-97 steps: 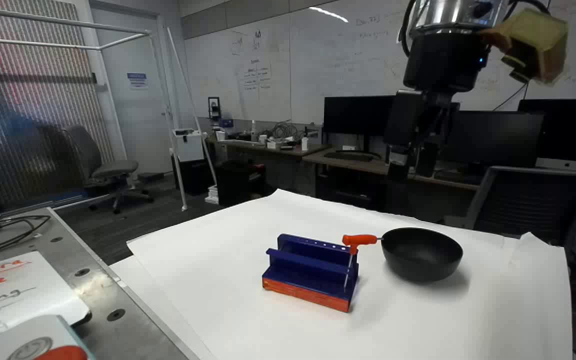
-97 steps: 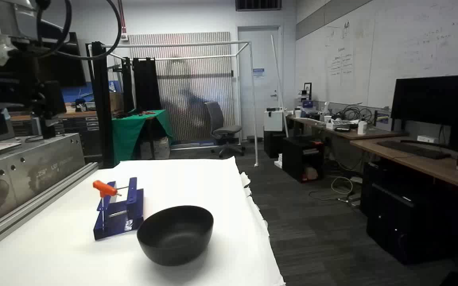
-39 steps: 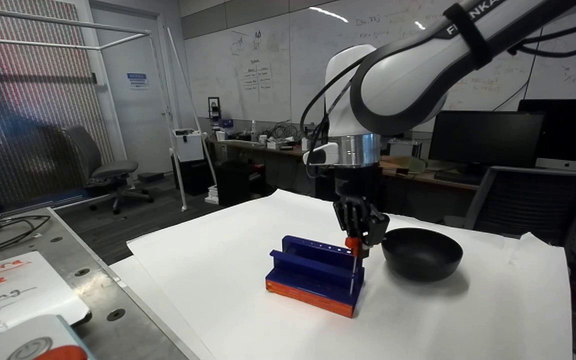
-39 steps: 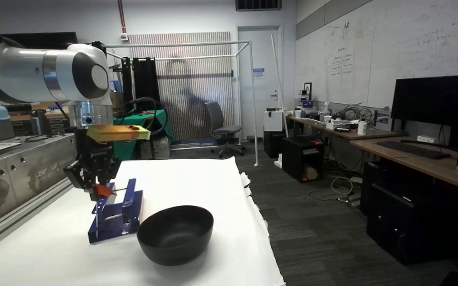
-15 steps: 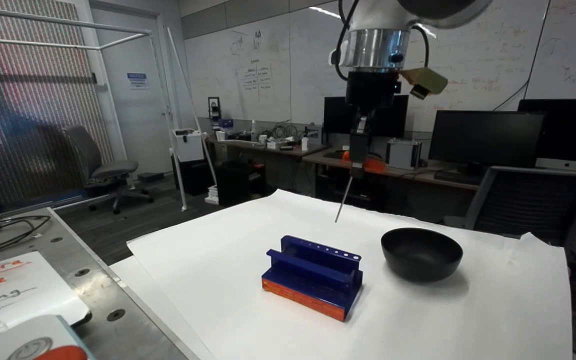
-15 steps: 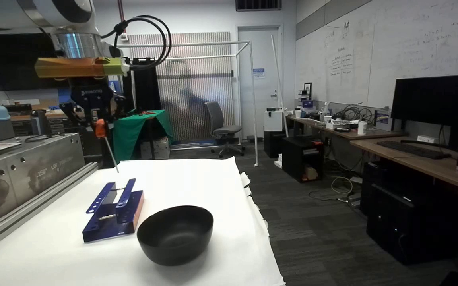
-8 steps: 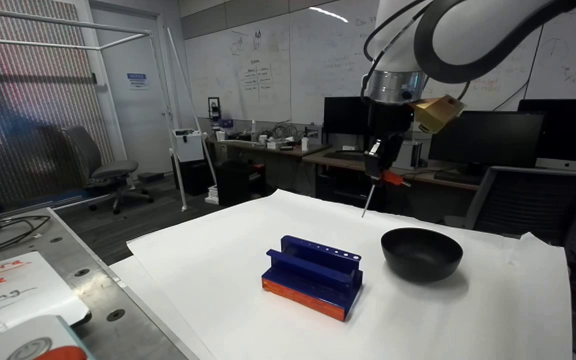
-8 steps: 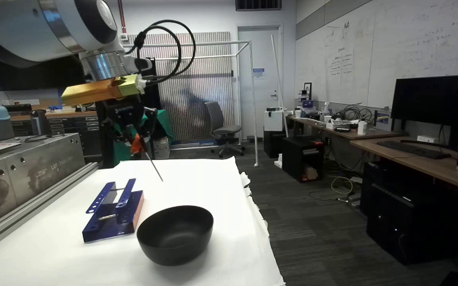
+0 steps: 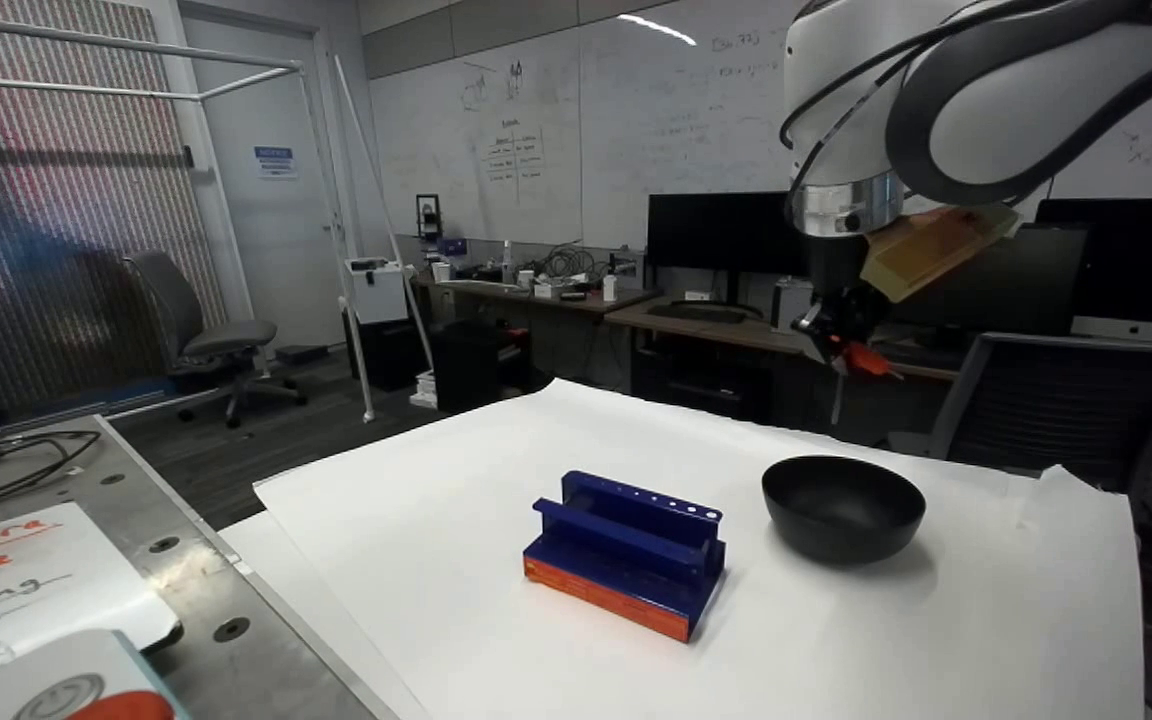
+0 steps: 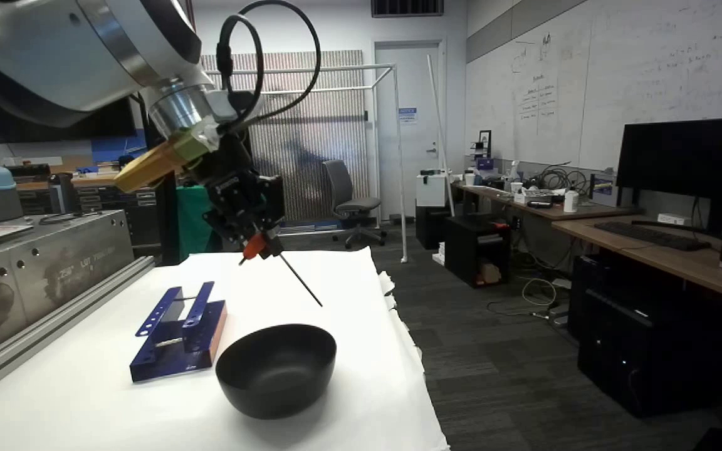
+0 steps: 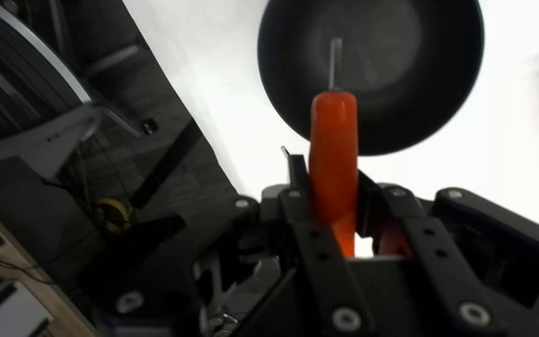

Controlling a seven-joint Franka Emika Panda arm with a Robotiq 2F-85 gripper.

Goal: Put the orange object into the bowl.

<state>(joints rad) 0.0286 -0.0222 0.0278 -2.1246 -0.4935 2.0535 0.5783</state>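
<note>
The orange object is a T-shaped tool with an orange handle and a long thin metal shaft. My gripper is shut on its handle, with a finger pressed to either side. The wrist view has the handle's end and a short metal stub overlapping the black bowl. In both exterior views the tool hangs tilted in the air, higher than the bowl and apart from it. Nothing shows inside the bowl, which stands upright on the white table cover.
A blue rack with an orange base stands near the bowl, its holes bare of tools. A metal slab runs along one side of the white-covered table. An office chair and desks with monitors stand beyond.
Earlier the tool stood in the rack; my gripper took hold of it and lifted it out. Over the last second it has travelled towards the bowl, tilting more. The rack has shifted slightly.
</note>
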